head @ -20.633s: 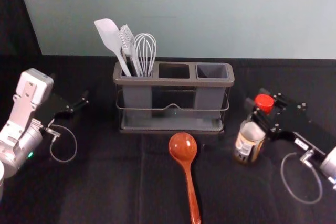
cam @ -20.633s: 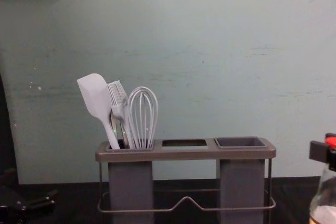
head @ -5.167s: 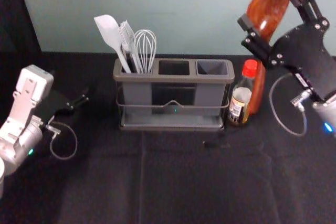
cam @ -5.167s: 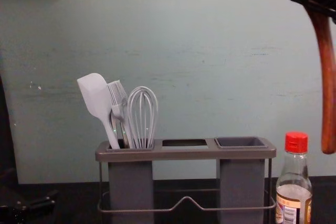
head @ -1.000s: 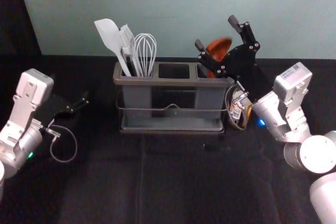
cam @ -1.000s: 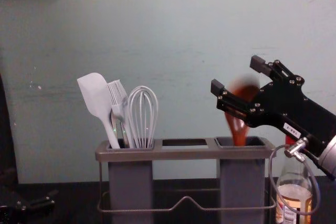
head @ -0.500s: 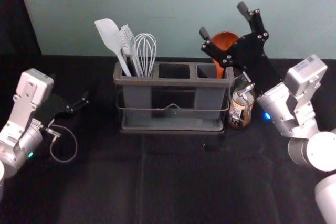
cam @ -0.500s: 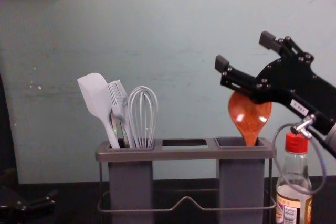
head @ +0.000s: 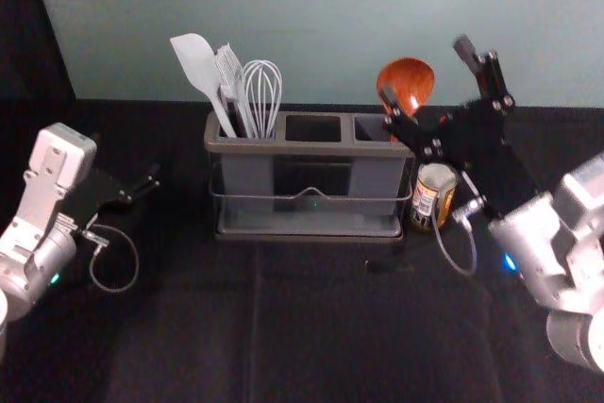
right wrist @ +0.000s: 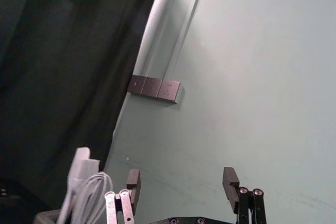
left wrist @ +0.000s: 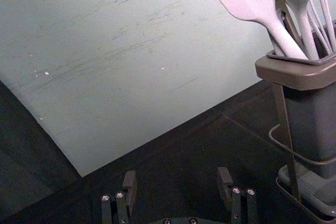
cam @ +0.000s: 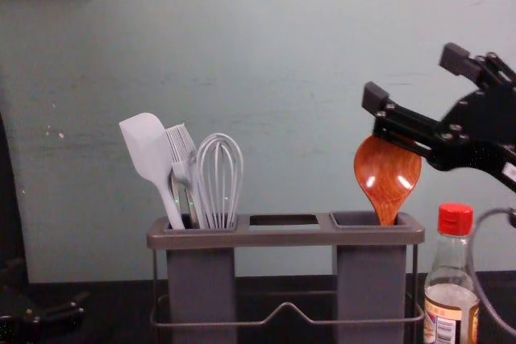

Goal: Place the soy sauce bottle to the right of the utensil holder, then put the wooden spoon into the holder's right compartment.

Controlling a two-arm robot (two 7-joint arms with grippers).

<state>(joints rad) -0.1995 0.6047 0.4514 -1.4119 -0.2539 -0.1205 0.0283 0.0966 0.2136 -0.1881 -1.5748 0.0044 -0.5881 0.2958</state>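
Head view: found the utensil holder (head: 311,147) upright on the dark tabletop (head: 189,327), well apart from the near edge. Noted the wooden spoon (head: 411,87) standing in the holder's right compartment (head: 368,126), handle down, bowl up above the rim. Logged the soy sauce bottle (head: 429,209) upright just beside the holder, on its right, partly behind the right arm. Saw the right gripper (head: 424,71) above the holder's right end, around the height of the spoon bowl, one finger overlapping the bowl's edge. Could not tell contact from mere overlap. Traced a cable (head: 460,261) looping down near the bottle.

Chest view: noted the right gripper reaching in from the right, lower finger crossing the top of the bowl. Picked out the bottle's red cap (cam: 455,219) and its label (cam: 443,316), clear of the holder's wire frame.

Right wrist view: found the right gripper (right wrist: 182,177) spread wide, with a wall socket (right wrist: 152,87) farther off.

Left compartment, head view: counted in a pale spatula (head: 195,61), a brush (head: 229,73) and a whisk (head: 262,92), heads up.

Placed the left gripper (head: 151,179) parked left of the holder, well apart, jaws wide in its own wrist view.
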